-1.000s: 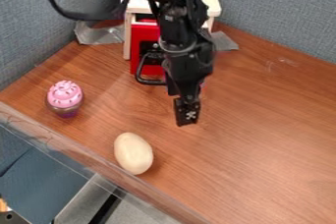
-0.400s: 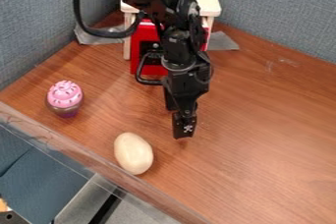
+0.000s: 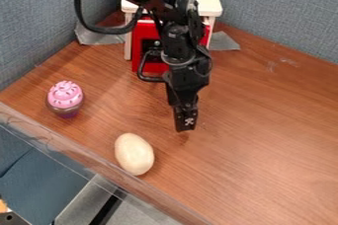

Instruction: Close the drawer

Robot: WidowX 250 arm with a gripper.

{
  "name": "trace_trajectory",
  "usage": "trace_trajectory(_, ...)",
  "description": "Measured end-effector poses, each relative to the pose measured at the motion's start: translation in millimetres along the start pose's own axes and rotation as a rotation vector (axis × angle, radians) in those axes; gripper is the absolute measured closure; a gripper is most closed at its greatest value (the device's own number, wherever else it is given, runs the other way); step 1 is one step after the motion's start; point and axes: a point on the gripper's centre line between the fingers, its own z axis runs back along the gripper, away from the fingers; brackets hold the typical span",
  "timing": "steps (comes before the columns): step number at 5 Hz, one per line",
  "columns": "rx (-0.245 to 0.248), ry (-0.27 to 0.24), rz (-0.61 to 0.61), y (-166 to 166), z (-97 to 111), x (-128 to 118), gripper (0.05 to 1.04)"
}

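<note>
The black gripper hangs over the wooden table near the middle of the view, pointing down, in front of the drawer and a little to its right. Under a pale wooden-topped stand, the red drawer has its front forward of the stand's left leg. The arm and a black cable loop cover much of the drawer's middle and right side, so how far it is pulled out is hard to judge. A gap of bare table lies between the gripper's tip and the drawer front.
A pink-topped toy cupcake stands at the left. A pale egg-shaped object lies near the front edge, left of and below the gripper. Blue-grey walls rise behind, and a clear rim runs along the front left.
The gripper first came forward and slightly left, then drew back a little. The drawer, the cupcake and the egg-shaped object show no clear movement.
</note>
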Motion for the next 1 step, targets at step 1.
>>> trace_trajectory(1, 0.009, -0.001, 0.014, 5.2, 0.1, -0.6, 0.085)
